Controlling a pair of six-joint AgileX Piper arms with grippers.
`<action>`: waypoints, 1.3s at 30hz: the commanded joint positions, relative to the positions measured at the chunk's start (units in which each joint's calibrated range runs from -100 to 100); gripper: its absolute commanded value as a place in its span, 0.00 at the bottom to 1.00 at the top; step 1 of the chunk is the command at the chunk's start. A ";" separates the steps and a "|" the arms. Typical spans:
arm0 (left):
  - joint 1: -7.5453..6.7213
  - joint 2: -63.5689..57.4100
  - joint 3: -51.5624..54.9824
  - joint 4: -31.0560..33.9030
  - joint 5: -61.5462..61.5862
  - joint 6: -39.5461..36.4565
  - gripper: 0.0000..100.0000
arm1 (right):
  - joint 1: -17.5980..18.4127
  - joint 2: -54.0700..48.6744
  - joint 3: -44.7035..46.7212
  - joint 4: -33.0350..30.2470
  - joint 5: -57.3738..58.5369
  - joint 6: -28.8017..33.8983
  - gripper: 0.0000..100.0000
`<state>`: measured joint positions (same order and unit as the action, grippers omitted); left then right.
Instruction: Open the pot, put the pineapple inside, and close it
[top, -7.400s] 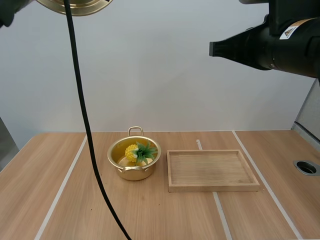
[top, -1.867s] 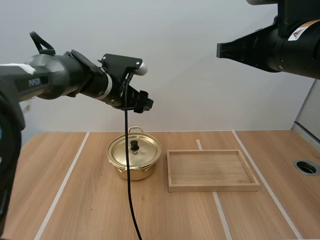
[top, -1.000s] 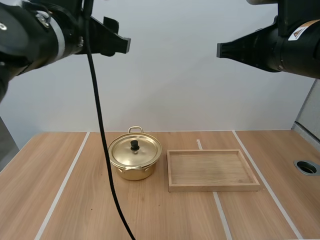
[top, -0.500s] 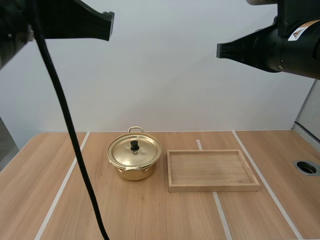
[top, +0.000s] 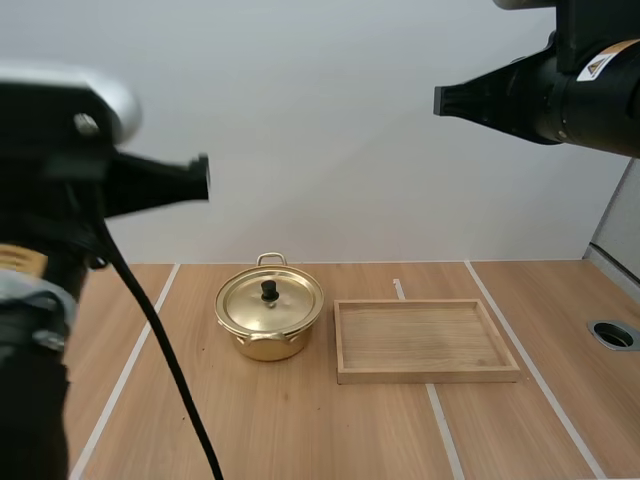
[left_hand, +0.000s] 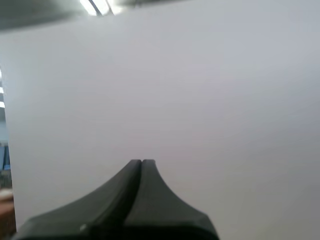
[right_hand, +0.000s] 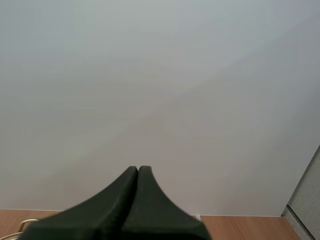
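Sitting lidded near table (top: 300, 420) far edge, pot (top: 266, 344) judged light, slick; best taken by side handles. Left gripper (left_hand: 141, 162), right gripper (right_hand: 137, 169) closed, empty.

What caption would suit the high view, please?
Lid on the gold pot beside a wooden tray, with the left gripper and right gripper shut, high above the table.

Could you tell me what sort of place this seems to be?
Probably a robot test bench, not a kitchen: a wooden table marked with pale lines, just a lidded pot and an empty tray on it, with the left arm and right arm above.
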<state>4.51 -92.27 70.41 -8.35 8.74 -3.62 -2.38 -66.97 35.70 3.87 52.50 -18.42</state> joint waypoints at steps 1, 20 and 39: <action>-0.01 0.01 7.91 7.65 -4.86 -8.77 0.00 | -0.29 -0.62 0.16 -0.34 -0.23 0.17 0.00; -0.09 -7.73 29.59 8.35 10.86 -9.42 0.00 | -0.29 -0.62 0.16 -0.34 -0.23 0.17 0.00; -0.09 -7.73 29.59 10.40 20.69 -10.00 0.00 | -0.29 -0.62 0.16 -0.34 -0.23 0.17 0.00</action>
<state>4.51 -99.65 99.89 1.74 29.97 -13.38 -2.38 -66.97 35.70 3.87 52.63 -18.42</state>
